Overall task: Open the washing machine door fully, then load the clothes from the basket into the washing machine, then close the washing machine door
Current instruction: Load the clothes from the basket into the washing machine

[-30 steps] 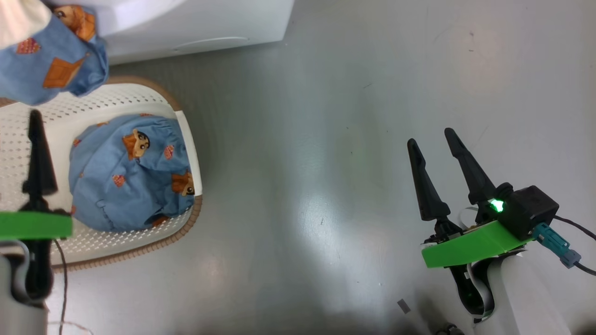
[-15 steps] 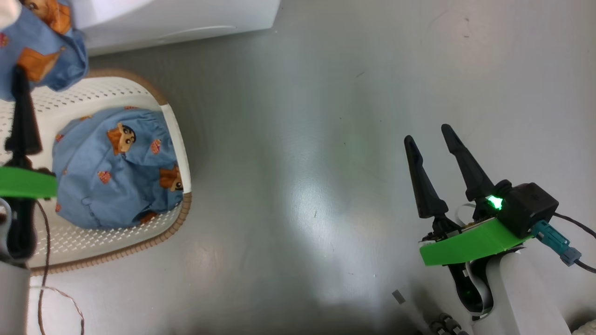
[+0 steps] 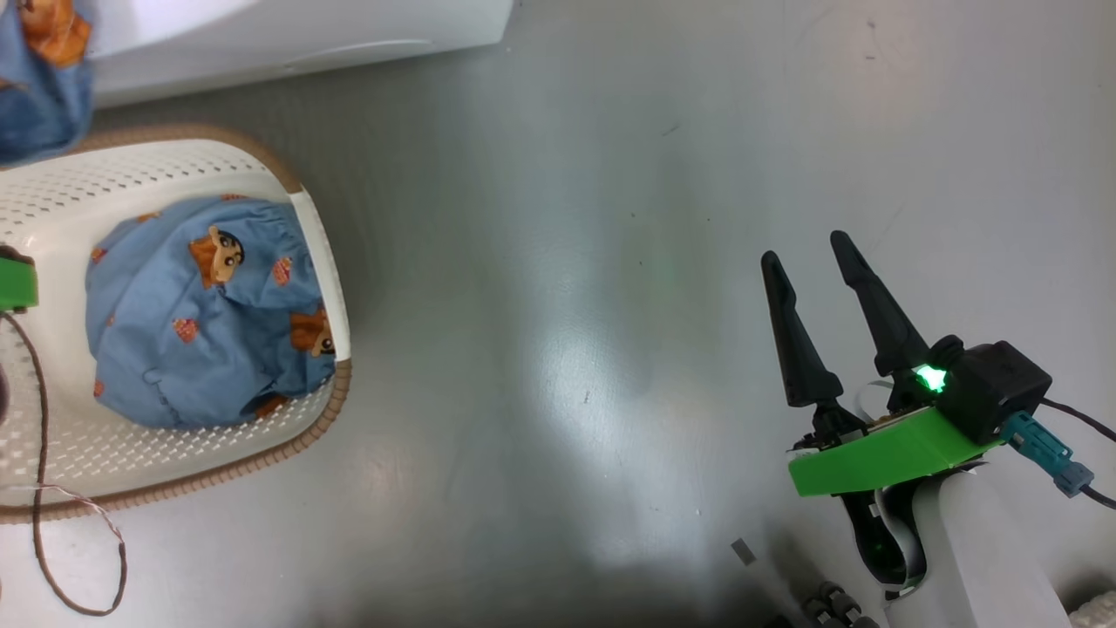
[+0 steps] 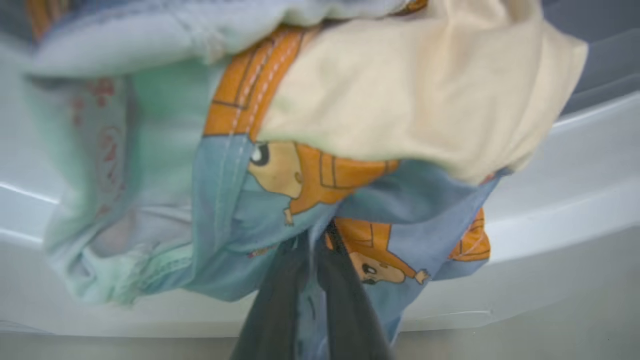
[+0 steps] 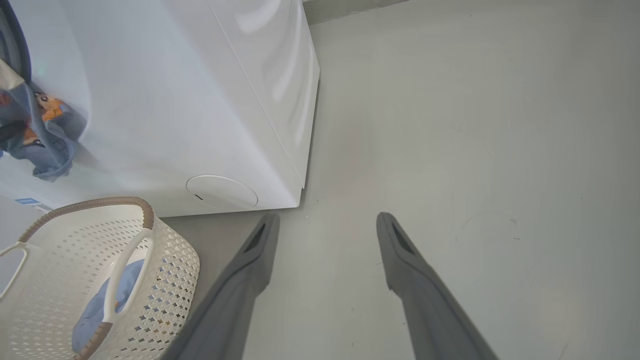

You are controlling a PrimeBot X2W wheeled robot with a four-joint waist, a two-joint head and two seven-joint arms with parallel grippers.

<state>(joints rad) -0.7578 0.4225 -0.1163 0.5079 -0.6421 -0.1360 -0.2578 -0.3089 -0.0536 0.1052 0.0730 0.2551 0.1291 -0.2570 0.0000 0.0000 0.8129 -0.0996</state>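
Note:
The cream basket (image 3: 305,253) stands on the floor at the left, with one of the light-blue printed clothes (image 3: 200,323) bunched inside. Another blue garment (image 4: 280,200) with orange prints and a cream patch hangs against the white washing machine (image 5: 175,100). My left gripper (image 4: 320,240) is shut on its lower folds, fabric pinched between the dark fingers. That garment also shows at the head view's top left corner (image 3: 39,96). My right gripper (image 3: 806,249) hovers open above bare floor at the right, holding nothing. The washing machine door is out of view.
The machine's round lower flap (image 5: 221,191) faces the basket (image 5: 165,270). A thin brown cable (image 3: 44,506) loops over the basket's near rim. Grey floor stretches between the basket and my right arm. Small dark fittings (image 3: 828,606) lie by the robot's base.
The left gripper moved level from over the basket, left the head view's upper left, and shut on the hanging garment. The head view shifted slightly. The right gripper stayed put.

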